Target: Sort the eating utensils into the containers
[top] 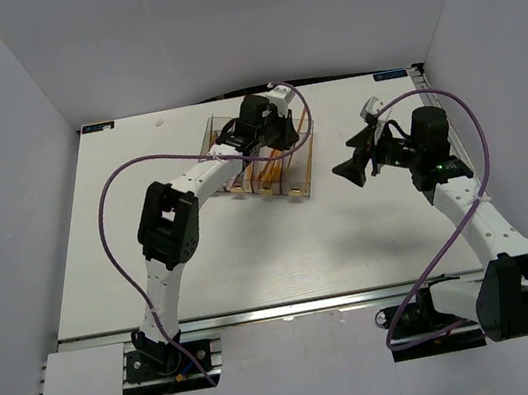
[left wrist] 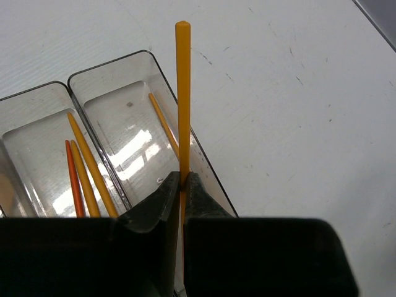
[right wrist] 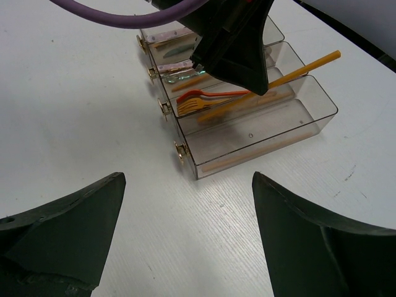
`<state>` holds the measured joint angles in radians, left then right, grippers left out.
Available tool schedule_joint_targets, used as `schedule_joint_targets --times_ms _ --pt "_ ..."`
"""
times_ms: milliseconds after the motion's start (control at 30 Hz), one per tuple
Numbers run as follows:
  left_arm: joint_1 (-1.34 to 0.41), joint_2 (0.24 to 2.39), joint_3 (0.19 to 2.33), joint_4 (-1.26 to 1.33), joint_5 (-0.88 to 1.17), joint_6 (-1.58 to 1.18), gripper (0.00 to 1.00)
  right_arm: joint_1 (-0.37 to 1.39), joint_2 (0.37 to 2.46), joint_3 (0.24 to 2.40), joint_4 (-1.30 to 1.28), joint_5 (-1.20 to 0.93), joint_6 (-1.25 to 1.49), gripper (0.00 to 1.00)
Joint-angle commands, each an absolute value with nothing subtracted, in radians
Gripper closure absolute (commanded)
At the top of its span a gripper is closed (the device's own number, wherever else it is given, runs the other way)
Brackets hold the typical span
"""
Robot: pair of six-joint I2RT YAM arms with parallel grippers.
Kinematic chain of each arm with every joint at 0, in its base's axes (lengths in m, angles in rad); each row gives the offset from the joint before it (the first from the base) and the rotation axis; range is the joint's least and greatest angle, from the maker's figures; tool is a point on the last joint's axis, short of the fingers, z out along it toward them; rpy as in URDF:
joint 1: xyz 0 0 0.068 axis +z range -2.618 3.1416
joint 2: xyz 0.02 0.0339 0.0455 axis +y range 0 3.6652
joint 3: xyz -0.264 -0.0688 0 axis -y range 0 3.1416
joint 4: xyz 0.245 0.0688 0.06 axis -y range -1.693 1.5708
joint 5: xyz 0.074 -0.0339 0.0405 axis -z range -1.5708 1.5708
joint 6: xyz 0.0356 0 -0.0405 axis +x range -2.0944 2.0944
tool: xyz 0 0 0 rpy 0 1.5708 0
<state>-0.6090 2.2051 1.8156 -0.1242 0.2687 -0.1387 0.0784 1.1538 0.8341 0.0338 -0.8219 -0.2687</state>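
Note:
My left gripper (left wrist: 183, 176) is shut on the handle of a long orange utensil (left wrist: 182, 93), which hangs tilted over the end bin of the containers (left wrist: 109, 59). That bin holds one orange utensil (left wrist: 162, 122). The bin beside it holds orange ones (left wrist: 86, 161) and a red one (left wrist: 73, 176). In the right wrist view the containers (right wrist: 247, 148) form a row with brass tags, an orange fork (right wrist: 198, 102) lies in the second bin, and the held utensil (right wrist: 309, 67) sticks out past the row. My right gripper (right wrist: 189, 179) stands open over bare table, empty.
In the top view the left gripper (top: 262, 137) is over the containers (top: 303, 176) at the table's far middle, and the right gripper (top: 350, 153) hovers just to their right. Purple cables (top: 137, 168) loop over both arms. White walls enclose the table.

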Motion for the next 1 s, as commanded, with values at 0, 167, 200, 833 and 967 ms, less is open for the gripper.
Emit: schedule_joint_targets --times_ms 0,167,200,833,967 --pt "-0.617 2.207 1.861 -0.143 0.218 -0.153 0.88 0.071 1.151 0.827 0.081 -0.845 -0.262 0.11" --pt "-0.617 2.206 1.848 -0.169 0.172 -0.169 0.60 0.069 1.152 0.827 0.083 -0.845 -0.262 0.11" --pt "-0.618 2.204 1.848 -0.172 0.172 -0.170 0.56 0.068 1.152 0.827 0.083 -0.845 -0.261 0.11" --pt "-0.582 1.668 1.424 -0.219 0.182 -0.092 0.06 -0.044 1.034 0.779 0.133 -0.798 -0.077 0.11" --pt "-0.549 1.476 1.197 -0.213 0.221 -0.072 0.02 -0.055 0.993 0.775 0.103 -0.778 -0.048 0.11"
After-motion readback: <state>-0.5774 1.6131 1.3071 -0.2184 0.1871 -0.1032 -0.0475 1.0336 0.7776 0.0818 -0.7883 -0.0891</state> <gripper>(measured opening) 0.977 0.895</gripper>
